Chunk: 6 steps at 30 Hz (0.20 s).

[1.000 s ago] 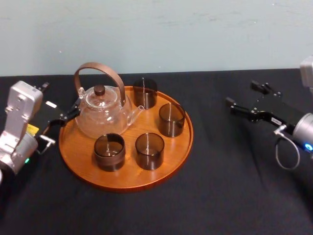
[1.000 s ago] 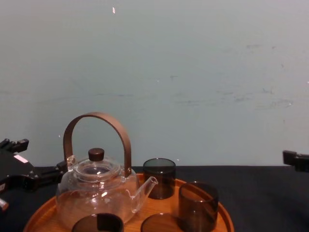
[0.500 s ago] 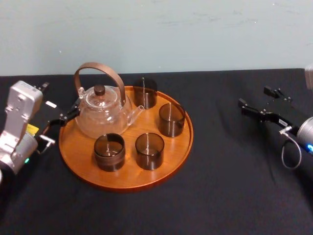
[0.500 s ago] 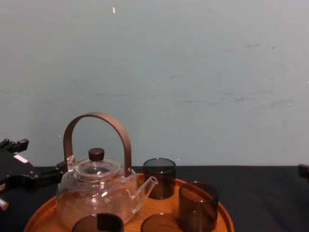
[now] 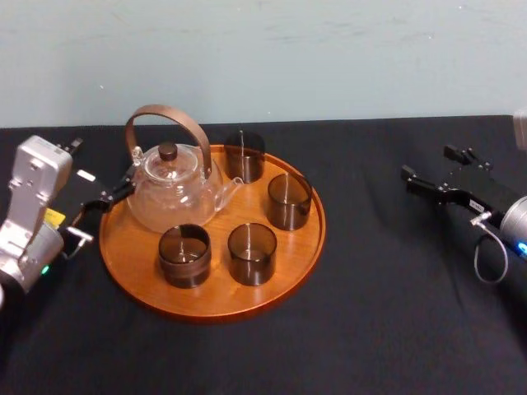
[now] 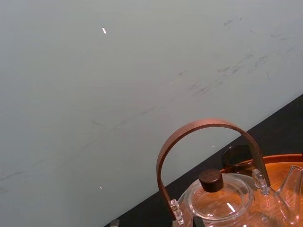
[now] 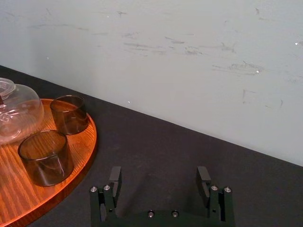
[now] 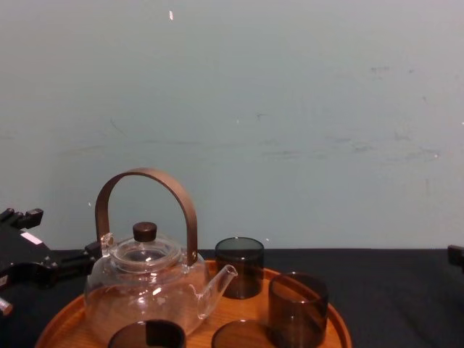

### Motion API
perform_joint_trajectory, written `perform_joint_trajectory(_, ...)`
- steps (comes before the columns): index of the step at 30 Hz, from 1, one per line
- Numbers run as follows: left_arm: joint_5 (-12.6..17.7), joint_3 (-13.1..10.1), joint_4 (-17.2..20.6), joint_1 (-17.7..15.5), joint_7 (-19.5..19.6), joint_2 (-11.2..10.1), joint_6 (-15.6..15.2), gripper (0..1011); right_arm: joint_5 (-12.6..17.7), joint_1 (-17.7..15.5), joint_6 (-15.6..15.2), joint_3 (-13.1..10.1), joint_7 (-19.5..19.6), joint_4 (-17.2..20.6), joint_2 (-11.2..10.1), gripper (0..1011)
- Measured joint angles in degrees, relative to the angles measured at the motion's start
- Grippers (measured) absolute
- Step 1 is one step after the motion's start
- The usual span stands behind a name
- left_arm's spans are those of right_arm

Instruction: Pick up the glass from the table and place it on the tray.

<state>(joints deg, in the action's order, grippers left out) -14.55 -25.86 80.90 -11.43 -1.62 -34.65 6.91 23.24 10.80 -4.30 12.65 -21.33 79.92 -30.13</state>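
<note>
Right tool [image 7: 159, 174] spread, four glasses [image 5: 252, 253], one teapot [image 5: 169, 185], one tray [image 5: 123, 247]

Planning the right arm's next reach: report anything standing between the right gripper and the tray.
Nothing visible stands between them. The right gripper, open, is over bare table to the right of the tray, with only black covering between. The nearest glass stands on the tray. The left gripper sits by the tray's left edge.
</note>
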Motion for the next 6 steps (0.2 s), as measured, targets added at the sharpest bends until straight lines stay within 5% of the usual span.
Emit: perform_joint_trajectory(6, 0.00, 0.00, 0.00, 0.00, 0.00, 0.00, 0.00, 1001, 0.07, -0.03, -0.02, 0.03, -0.03, 0.07, -0.03, 1002)
